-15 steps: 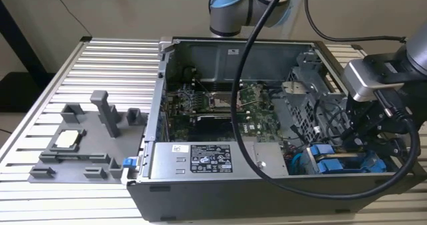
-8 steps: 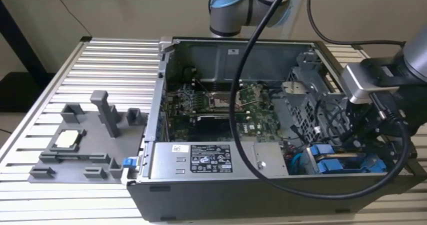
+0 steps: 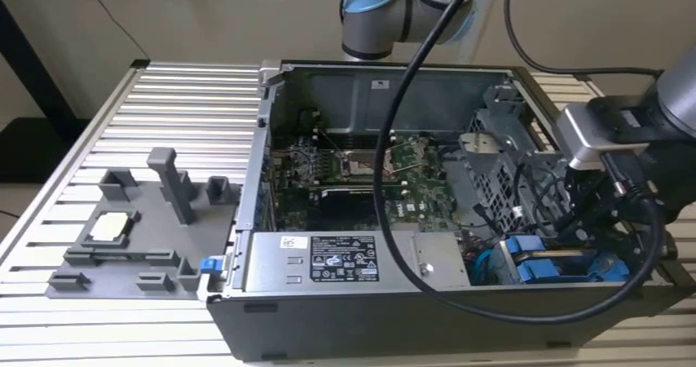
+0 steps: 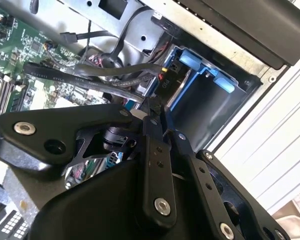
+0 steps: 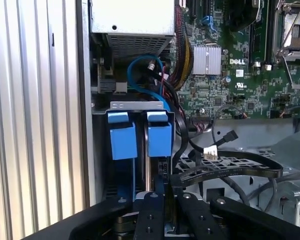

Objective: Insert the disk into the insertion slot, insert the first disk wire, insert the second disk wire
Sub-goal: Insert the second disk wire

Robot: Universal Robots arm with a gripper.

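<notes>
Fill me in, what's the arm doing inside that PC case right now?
The arm has its gripper down in the corner of the open computer case where the drive bay sits, next to the power-supply box. Blue carriers are seated side by side in the bay, so the disk looks already in its slot. The gripper is right at the bay among the black cables. Whether either disk wire is plugged in can't be made out.

Black screw-studded gripper (image 4: 149, 116) linkages
</notes>
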